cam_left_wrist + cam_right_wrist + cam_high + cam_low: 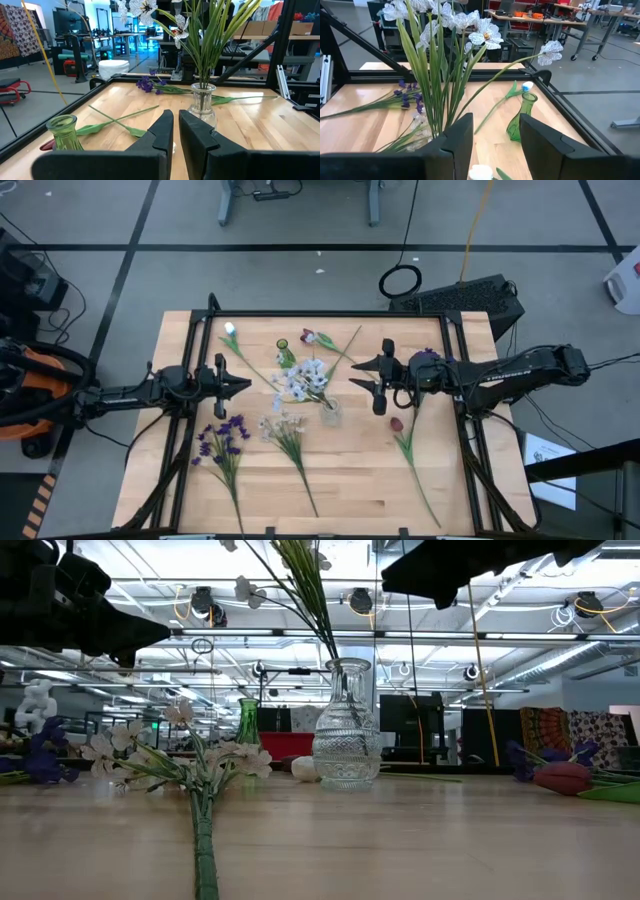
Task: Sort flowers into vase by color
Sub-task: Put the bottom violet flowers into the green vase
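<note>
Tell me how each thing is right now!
Clear vase: upright, holding white flowers.
Green vase: upright, empty.
Purple flowers: lying flat on the table.
Red tulip: lying flat.
Left pincer: nearly shut, empty.
Right pincer: open, empty.

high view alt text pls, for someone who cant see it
Overhead view of a wooden table: a clear vase at the centre holds white flowers, with a small green vase behind it. The left hand and right hand hover either side, holding nothing. Purple, pale and dark red flowers lie on the wood.
</note>
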You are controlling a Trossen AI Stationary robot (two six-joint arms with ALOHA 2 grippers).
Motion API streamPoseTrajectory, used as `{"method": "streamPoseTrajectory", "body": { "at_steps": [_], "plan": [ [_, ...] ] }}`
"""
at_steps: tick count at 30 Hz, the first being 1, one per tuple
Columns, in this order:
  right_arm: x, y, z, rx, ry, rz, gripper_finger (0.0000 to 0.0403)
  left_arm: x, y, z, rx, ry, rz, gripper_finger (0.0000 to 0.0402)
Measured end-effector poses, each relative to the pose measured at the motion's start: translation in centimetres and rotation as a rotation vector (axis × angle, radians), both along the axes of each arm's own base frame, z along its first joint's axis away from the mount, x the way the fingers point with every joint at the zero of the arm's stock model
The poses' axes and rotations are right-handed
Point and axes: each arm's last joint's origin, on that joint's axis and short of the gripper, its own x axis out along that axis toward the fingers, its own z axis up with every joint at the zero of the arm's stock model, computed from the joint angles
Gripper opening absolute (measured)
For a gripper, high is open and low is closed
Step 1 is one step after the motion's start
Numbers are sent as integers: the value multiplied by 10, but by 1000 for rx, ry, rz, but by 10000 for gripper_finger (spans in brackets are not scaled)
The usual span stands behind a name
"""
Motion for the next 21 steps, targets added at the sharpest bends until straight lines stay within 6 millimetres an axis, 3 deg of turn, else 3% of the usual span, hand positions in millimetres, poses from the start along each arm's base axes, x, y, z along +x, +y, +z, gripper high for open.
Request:
{"method": "streamPoseTrajectory", "body": {
  "at_steps": [15,21],
  "plan": [
    [0,0,-1,0,7,-2,151,0,0,0,0,0,0,35],
    [-3,-5,-5,65,27,-208,151,0,0,0,0,0,0,35]
  ]
}}
